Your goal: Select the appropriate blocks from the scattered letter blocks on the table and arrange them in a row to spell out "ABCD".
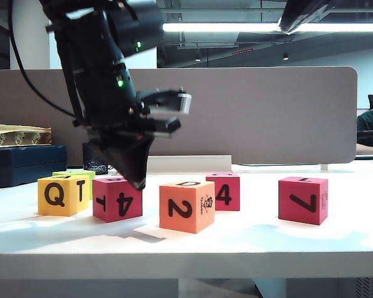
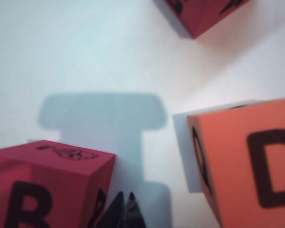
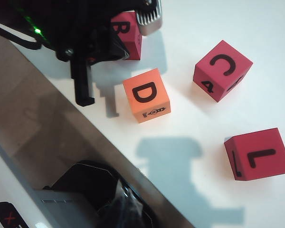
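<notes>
Two risks, exterior: left end effector [image 1: 138,181], pressed together and empty, sits low at the 3 o'clock edge of the T/4 block [image 1: 117,198], orange block [image 1: 187,206] further toward 3; a sweep could knock either out of line. Left wrist: tips beside the B cube [image 2: 47,187], D cube [image 2: 249,166] at 3 o'clock. Right wrist: right end effector's state, cannot tell; C block [image 3: 223,70] lies apart on the desk [image 3: 204,156].

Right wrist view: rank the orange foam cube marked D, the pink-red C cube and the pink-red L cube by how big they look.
1. Pink-red foam cube marked L
2. Pink-red foam cube marked C
3. Orange foam cube marked D

The differences are slight and probably come from nearness to the camera.
</notes>
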You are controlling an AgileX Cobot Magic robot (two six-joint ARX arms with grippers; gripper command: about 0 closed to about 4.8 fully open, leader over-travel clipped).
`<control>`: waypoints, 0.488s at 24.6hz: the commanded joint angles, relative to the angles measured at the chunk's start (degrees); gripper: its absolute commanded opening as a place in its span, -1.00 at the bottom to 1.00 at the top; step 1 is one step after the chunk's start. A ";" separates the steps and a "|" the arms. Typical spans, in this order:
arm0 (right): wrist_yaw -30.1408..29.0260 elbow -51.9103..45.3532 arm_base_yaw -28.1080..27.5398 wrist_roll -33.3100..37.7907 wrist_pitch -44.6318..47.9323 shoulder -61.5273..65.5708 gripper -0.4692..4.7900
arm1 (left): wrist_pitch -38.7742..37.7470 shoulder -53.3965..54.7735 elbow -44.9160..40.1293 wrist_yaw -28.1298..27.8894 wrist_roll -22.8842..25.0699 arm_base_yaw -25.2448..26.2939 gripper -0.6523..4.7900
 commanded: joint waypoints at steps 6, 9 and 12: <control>0.07 0.35 0.04 0.02 0.48 -0.15 -0.83 | 3.10 0.52 0.13 -3.08 -0.24 0.66 -0.78; 0.04 0.35 0.04 0.02 0.46 -0.15 -0.83 | 3.43 1.27 0.13 -4.46 -1.36 1.18 -0.78; 0.04 0.35 0.04 0.02 0.44 -0.15 -0.83 | 3.91 2.12 0.13 -5.07 -1.55 1.53 -0.78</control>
